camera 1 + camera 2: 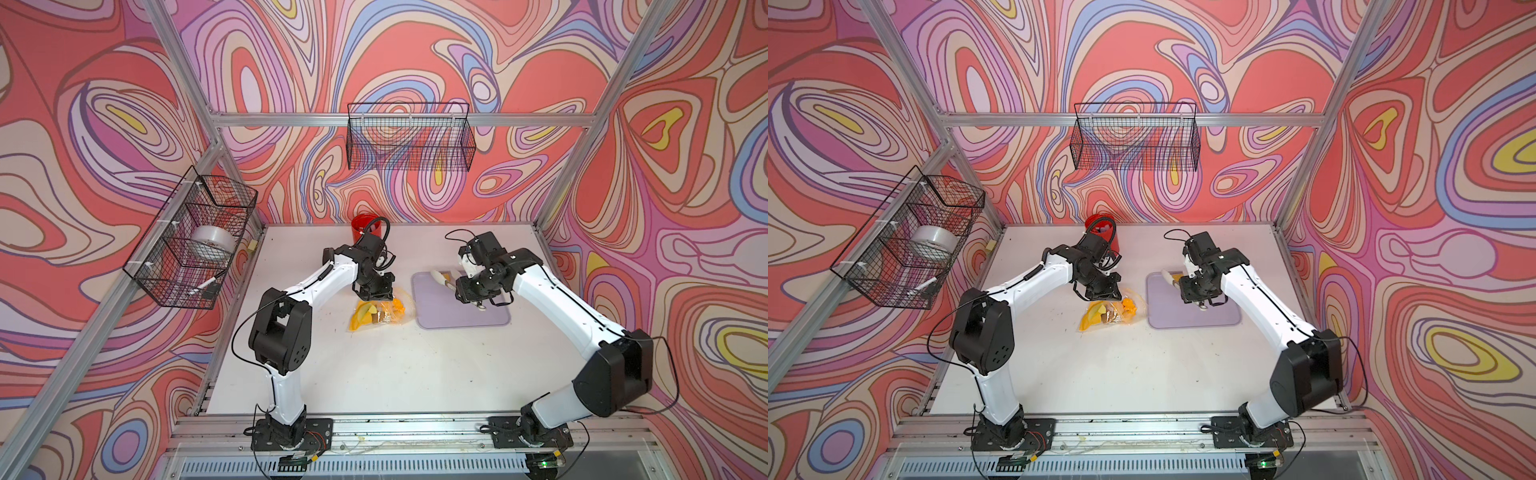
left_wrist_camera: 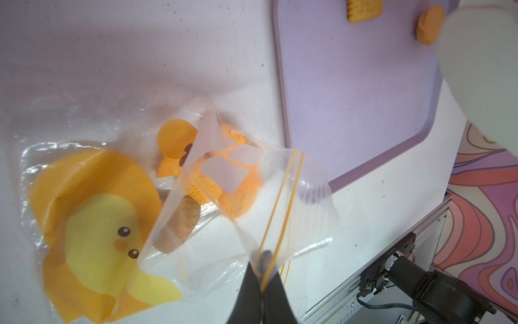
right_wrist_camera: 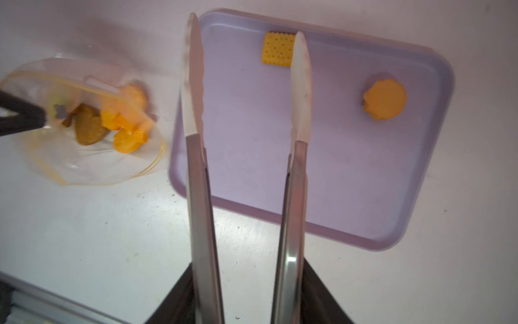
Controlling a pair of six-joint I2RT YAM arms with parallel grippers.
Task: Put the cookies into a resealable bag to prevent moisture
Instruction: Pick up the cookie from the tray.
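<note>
Left wrist view: shows left tool (image 2: 262, 266) pressed together on the yellow zip edge of the resealable bag (image 2: 283, 174), pinching it and holding that edge up off the bench (image 2: 112, 56). Rest of bag crumpled flat on bench, printed yellow-orange cartoon face upward. Inside bag: cookies (image 2: 235, 193), several orange ribbed ones bunched together, with one brown cookie (image 2: 179, 227) touching them. Just beside bag, on same bench: lilac tray (image 2: 350, 112).

Right wrist view: shows right tool (image 3: 248, 294) gripping tongs (image 3: 197, 182) by the metal arms. White tong tips spread apart, hovering over tray. On tray: square cookie (image 3: 278, 49) near one rim, partly hidden behind a tong tip. Round cookie (image 3: 385, 99) also on tray, well apart from the square one. Bag mouth gaping toward tray, bagged cookies visible through it.

Both top views: place bag (image 1: 376, 313) on the left arm's side of tray, between the two arms. Red cup (image 1: 360, 226) at back of bench, partly hidden behind left arm.
</note>
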